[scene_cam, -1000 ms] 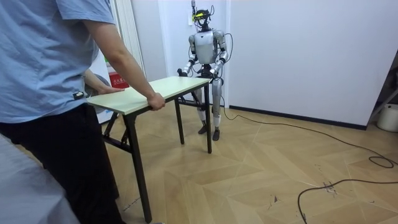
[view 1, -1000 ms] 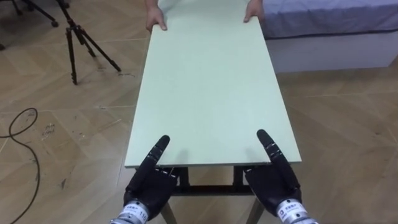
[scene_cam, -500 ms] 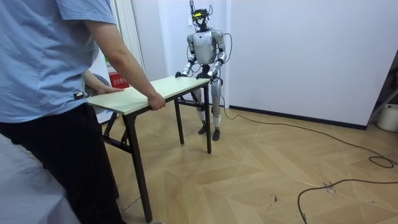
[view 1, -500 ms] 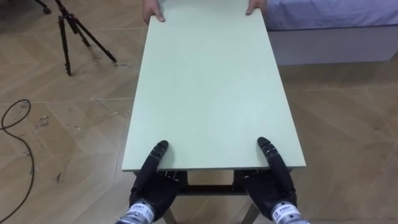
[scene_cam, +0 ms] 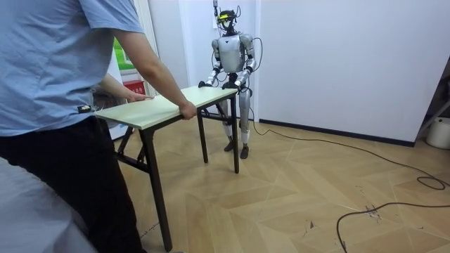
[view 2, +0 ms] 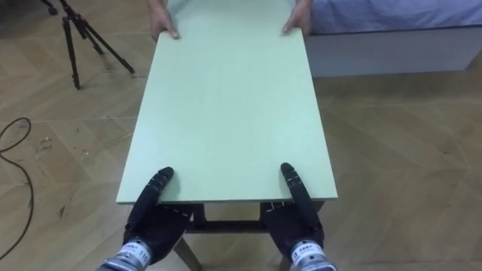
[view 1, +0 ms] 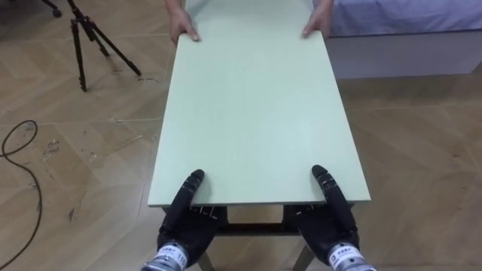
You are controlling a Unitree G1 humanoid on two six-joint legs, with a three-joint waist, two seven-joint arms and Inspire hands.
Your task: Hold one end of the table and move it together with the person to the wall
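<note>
Worktop (view 1: pixel 256 113): a pale green rectangular top on a dark folding frame (scene_cam: pixel 152 176), seen running from the lower middle of the left eye view up to its top edge. It is held at both short ends, between the robot and a person.
Left hand (view 1: pixel 181 223): seen at the lower left of the left eye view, at the near left corner of the worktop. The thumb is laid flat on top of the near edge and the palm sits just below it. How it is closed beneath the top cannot be told.
Right hand (view 1: pixel 331 223): seen at the lower right, at the near right corner, placed the same way, thumb on top and palm under the edge. Its hold below cannot be told either.
Person (scene_cam: pixel 56 105): placed at the left of the room view, in a blue shirt and dark trousers. The far end is clasped at both corners, by one hand (view 1: pixel 183 28) at the upper left of the top and by the other hand (view 1: pixel 317 25) at the upper right.
Robot: shown upright in the room view at the far end of the worktop, before a white wall.
Tripod (view 1: pixel 86 41): set on the wooden floor (view 1: pixel 422 150) in the upper left of the left eye view, apart from the worktop.
Bed (view 1: pixel 399 34): seen in the upper right, beside the far right corner.
Cable (view 1: pixel 16 143): looped on the floor at the left edge.
</note>
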